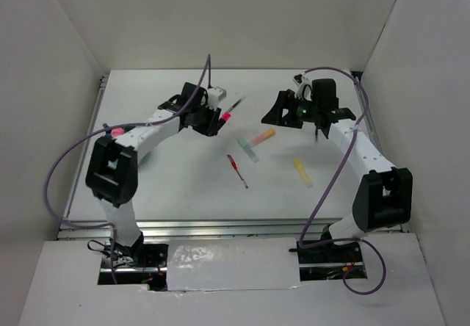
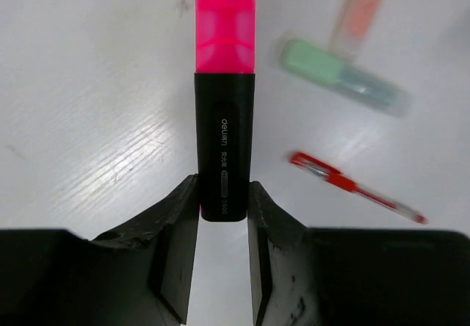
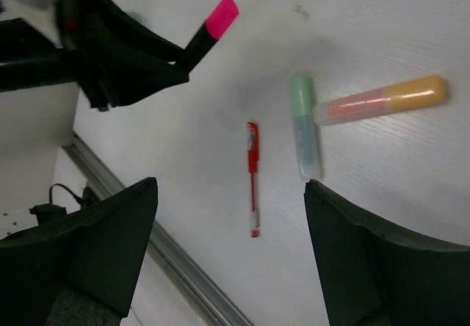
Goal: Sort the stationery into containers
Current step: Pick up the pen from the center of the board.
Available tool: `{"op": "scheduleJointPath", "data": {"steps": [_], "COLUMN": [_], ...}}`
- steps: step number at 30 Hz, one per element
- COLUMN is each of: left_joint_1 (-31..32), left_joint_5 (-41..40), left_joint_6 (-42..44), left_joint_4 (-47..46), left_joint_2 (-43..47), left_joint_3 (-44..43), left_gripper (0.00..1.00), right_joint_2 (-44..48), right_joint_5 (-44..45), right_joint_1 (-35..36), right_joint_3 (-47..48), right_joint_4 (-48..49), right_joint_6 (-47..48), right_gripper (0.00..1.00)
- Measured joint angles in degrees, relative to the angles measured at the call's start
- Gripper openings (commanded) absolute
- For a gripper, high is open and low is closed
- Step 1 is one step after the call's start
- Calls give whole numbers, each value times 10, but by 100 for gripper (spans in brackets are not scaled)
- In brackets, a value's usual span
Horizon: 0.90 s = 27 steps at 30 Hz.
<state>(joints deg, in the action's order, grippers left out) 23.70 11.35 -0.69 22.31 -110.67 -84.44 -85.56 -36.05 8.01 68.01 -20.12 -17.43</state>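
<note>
Two arms lean in over the white table (image 1: 183, 194), and they are splitting the work. The left gripper (image 2: 223, 186) has its fingers pinched on the dark barrel of the pink highlighter (image 2: 224, 113), right at the tail end. That leaves the pink cap poking out ahead, clear of the surface, which looks like a good way to carry it and drop it cap-first or tail-first into a cup. No cup shows clearly in any of these views, so I can't say where that drop-off is. Over on the other side, the right gripper (image 3: 231, 186) hangs with its fingers spread wide and nothing between them. It sits above the loose cluster at mid-table, as if lining up its own pick. Down there the orange highlighter (image 3: 382, 100) lies with its clear end touching the green highlighter (image 3: 303, 124), the two making a rough corner. That contact could make a clean grab of either one awkward. The yellow highlighter (image 1: 302, 172) lies on its own nearer the right arm's base, well apart from the rest. Thinnest of all, the red pen (image 3: 252, 175) lies flat just beside the green one, almost centred between the open fingers, and to my eye it is the likeliest next target, though its slim body calls for a low, careful close
</note>
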Motion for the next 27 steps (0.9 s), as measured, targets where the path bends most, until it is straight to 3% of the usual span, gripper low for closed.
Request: {"op": "scheduleJointPath", "data": {"steps": [6, 10, 18, 27], "left_joint_1": [-7, -6, -6, -7], "left_joint_5": [20, 25, 29, 39], "left_joint_6": [-13, -12, -11, -24], "left_joint_4": [-14, -11, 32, 42], "left_joint_2": [225, 329, 378, 409], "left_joint_3": [44, 64, 84, 92], "left_gripper": [11, 12, 12, 12], "right_joint_2": [1, -3, -27, -59], "right_joint_5": [-24, -38, -49, -37], "right_joint_1": [61, 114, 177, 205], "right_joint_3": [65, 135, 211, 204], "right_joint_4": [22, 51, 96, 110], "right_joint_6": [-60, -101, -130, -154], "right_gripper": [83, 83, 84, 85]}}
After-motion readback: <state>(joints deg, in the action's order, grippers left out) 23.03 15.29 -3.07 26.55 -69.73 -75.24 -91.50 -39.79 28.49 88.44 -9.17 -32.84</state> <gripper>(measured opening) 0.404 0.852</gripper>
